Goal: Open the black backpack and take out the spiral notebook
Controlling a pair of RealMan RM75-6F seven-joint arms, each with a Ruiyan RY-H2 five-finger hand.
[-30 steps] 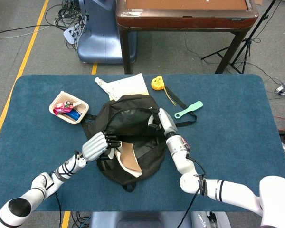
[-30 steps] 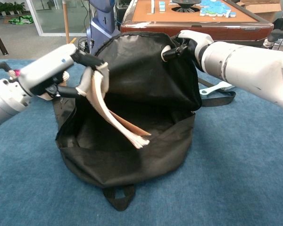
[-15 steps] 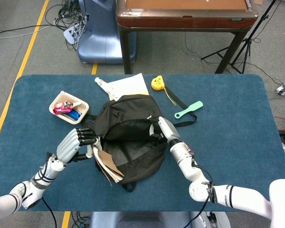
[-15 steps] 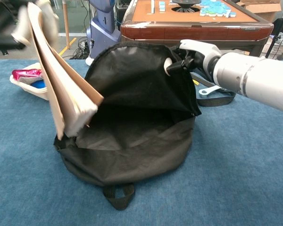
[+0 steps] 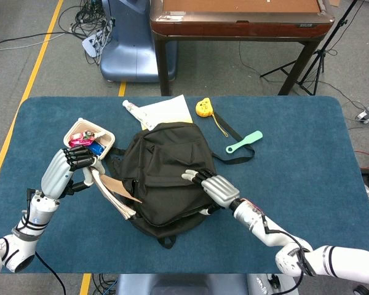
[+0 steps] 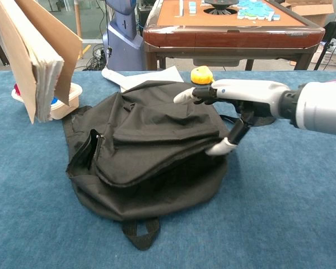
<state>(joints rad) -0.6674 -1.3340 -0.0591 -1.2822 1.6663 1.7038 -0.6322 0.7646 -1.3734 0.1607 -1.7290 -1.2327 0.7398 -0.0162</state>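
The black backpack (image 5: 169, 175) (image 6: 148, 145) lies slumped in the middle of the blue table, its flap fallen down over the opening. My left hand (image 5: 64, 172) grips the brown-covered spiral notebook (image 5: 114, 190) (image 6: 33, 53) and holds it in the air to the left of the bag, clear of it. My right hand (image 5: 215, 187) (image 6: 235, 103) hovers open just over the bag's right side with its fingers spread, holding nothing.
A white tray (image 5: 80, 129) of snacks sits at the left behind the notebook. White paper (image 5: 166, 110), a yellow tape measure (image 5: 202, 108) and a teal brush (image 5: 245, 141) lie beyond the bag. A wooden table (image 5: 240, 18) stands past the far edge.
My left hand lifted the notebook out of the bag and carried it left. My right hand let go of the flap, which dropped shut, and its fingers opened.
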